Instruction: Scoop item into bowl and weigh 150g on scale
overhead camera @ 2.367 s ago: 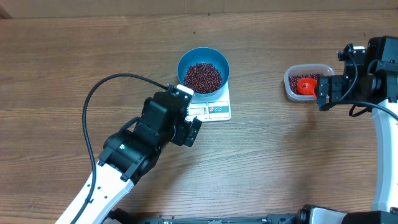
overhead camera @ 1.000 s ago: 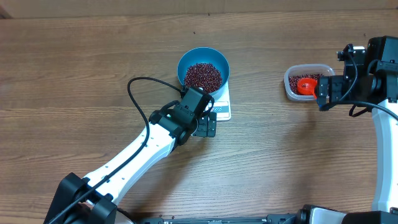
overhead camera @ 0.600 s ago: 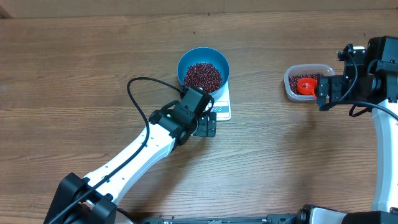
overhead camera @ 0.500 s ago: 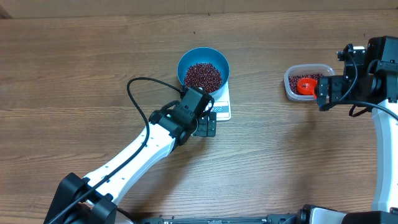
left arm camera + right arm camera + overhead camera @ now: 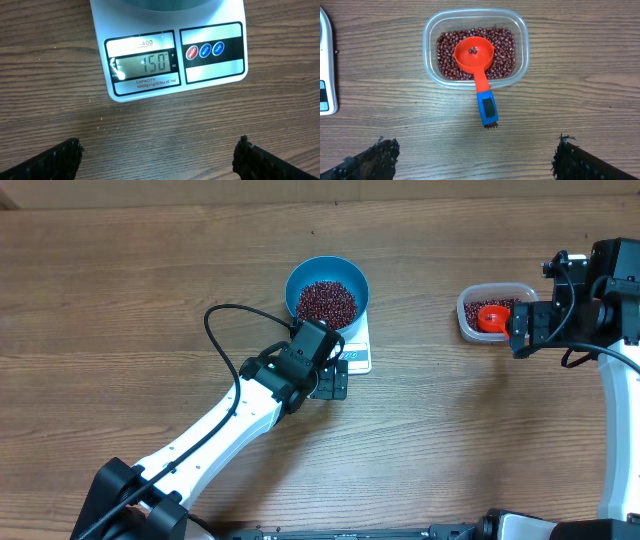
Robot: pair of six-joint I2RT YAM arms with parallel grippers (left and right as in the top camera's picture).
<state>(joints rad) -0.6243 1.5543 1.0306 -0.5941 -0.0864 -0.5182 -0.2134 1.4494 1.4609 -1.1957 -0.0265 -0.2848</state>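
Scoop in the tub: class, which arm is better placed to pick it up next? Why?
Right. The right gripper hangs open near the tub, the scoop's handle pointing toward it; the left gripper is at the scale.

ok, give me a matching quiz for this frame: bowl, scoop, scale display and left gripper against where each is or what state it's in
Things:
1. blue bowl
2. red scoop
3. scale display
4. left gripper

Places or states:
A. lying in the clear tub, handle out over its rim
B. reads 150
C. open and empty, above the table in front of the scale
D. on the scale, with beans inside

Pairs: 1-D, 2-A, 3-B, 4-C
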